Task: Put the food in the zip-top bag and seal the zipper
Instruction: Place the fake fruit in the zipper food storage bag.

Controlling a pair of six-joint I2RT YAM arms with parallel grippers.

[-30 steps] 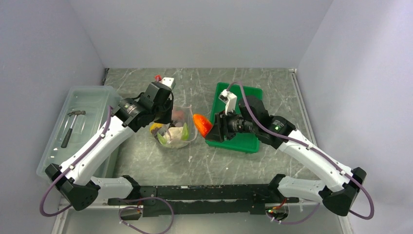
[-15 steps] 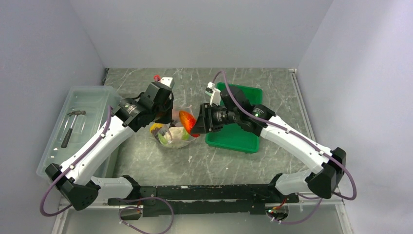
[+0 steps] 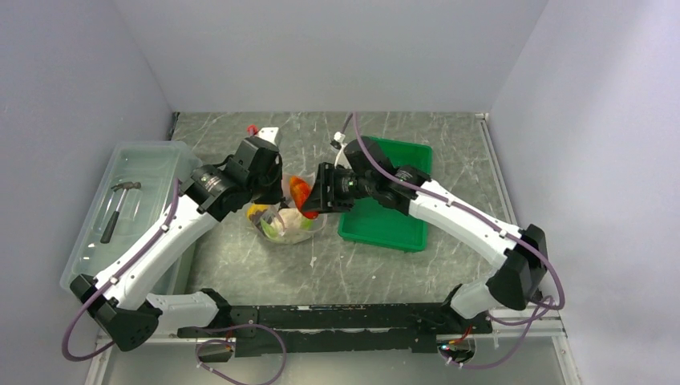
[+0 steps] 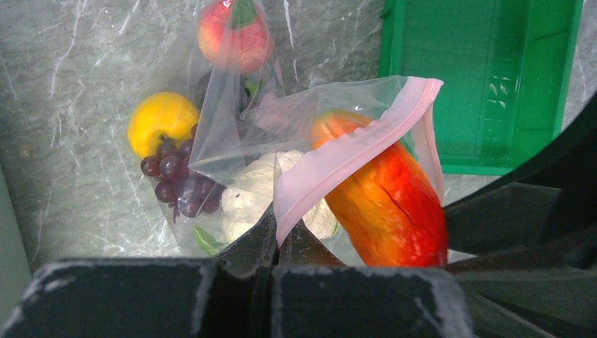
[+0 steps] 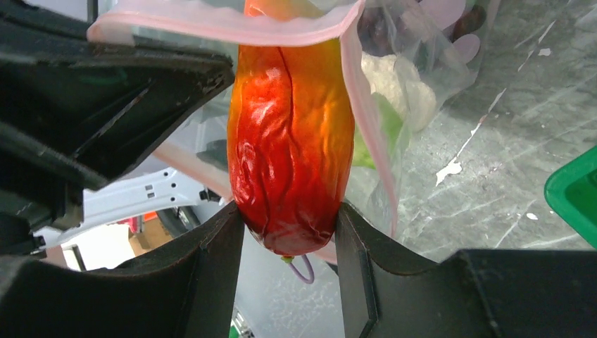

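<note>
The clear zip-top bag (image 3: 285,220) lies in the middle of the table. My left gripper (image 4: 280,232) is shut on its pink zipper strip (image 4: 345,158) and holds the mouth up and open. My right gripper (image 5: 290,232) is shut on a red-orange wrinkled food piece (image 5: 290,151), whose tip is inside the bag's mouth; it also shows in the left wrist view (image 4: 384,193) and the top view (image 3: 300,192). Inside the bag lie purple grapes (image 4: 176,183), a yellow fruit (image 4: 160,120), a pale leafy vegetable (image 4: 250,193) and a pink-red fruit (image 4: 234,39).
The green tray (image 3: 397,220) stands right of the bag, under my right arm. A large translucent bin (image 3: 152,164) with a hammer (image 3: 119,207) in it stands at the left. Walls close in the back and both sides.
My right gripper has carried the red-orange piece leftward from the tray's edge into the bag's mouth. My left gripper has kept its hold on the zipper strip.
</note>
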